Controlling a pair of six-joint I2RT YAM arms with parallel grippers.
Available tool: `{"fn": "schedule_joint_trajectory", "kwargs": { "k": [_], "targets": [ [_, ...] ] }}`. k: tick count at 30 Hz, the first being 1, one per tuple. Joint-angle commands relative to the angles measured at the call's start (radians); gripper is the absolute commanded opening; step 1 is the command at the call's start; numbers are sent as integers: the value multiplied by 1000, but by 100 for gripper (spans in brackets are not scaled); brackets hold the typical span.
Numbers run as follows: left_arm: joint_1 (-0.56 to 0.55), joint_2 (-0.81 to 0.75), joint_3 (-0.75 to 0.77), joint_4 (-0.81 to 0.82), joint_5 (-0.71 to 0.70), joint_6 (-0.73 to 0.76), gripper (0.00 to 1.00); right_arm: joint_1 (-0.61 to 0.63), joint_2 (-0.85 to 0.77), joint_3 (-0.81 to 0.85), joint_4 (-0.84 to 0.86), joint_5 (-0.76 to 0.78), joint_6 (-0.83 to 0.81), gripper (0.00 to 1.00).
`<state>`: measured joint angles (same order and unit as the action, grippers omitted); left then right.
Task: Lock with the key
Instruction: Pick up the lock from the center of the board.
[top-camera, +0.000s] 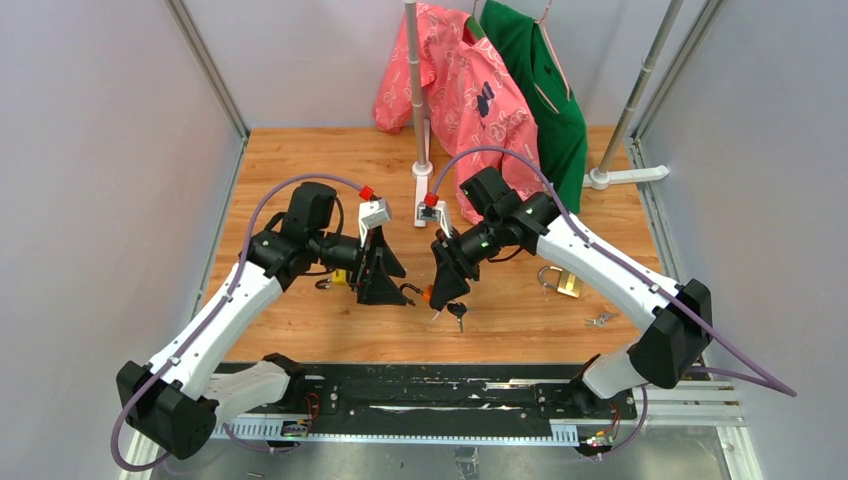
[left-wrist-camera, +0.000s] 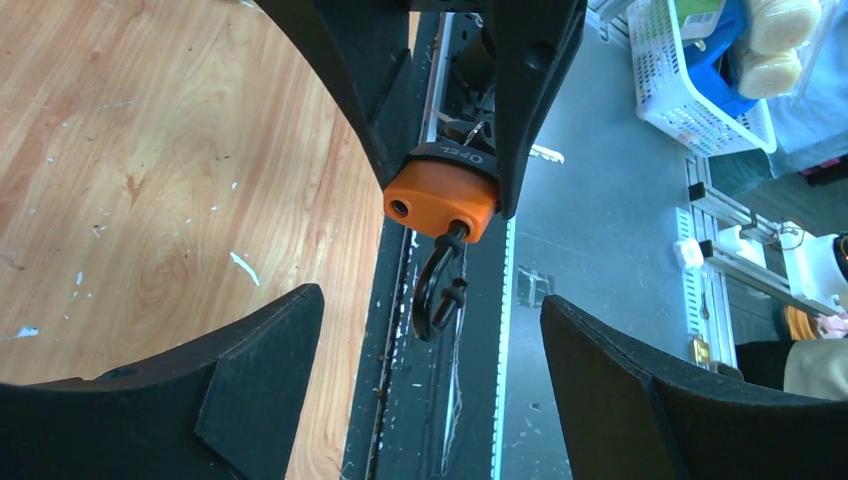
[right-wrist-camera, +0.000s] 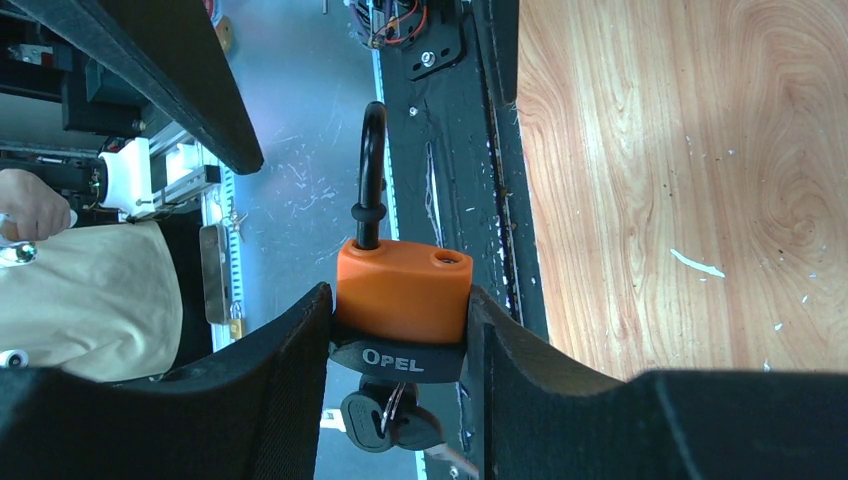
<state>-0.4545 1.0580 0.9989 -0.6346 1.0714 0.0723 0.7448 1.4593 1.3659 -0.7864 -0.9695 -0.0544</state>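
An orange padlock with a black base marked OPEL sits clamped between the fingers of my right gripper. Its black shackle stands open, with one hole in the body empty. A bunch of black-headed keys hangs from the keyhole underneath. In the top view the padlock hangs above the table between both arms, keys dangling below. My left gripper faces the lock with its fingers spread wide and nothing gripped between them yet. The shackle reaches in between its fingertips.
A brass padlock and a loose key bunch lie on the wooden table at the right. A small yellow lock sits under my left wrist. Pink and green shirts hang on a rack behind.
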Motion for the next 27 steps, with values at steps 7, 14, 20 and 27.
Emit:
{"fn": "schedule_joint_trajectory", "kwargs": {
  "k": [7, 14, 20, 27],
  "targets": [
    [2, 51, 34, -7, 22, -2, 79, -12, 1, 45, -11, -74, -7, 12],
    [0, 47, 36, -8, 29, 4, 75, -12, -8, 39, -2, -97, 2, 12],
    [-12, 62, 40, -7, 40, 2, 65, -13, -12, 33, 6, -109, 10, 12],
    [-31, 79, 50, -7, 57, -6, 53, -12, -25, 23, 21, -118, 23, 12]
  ]
}}
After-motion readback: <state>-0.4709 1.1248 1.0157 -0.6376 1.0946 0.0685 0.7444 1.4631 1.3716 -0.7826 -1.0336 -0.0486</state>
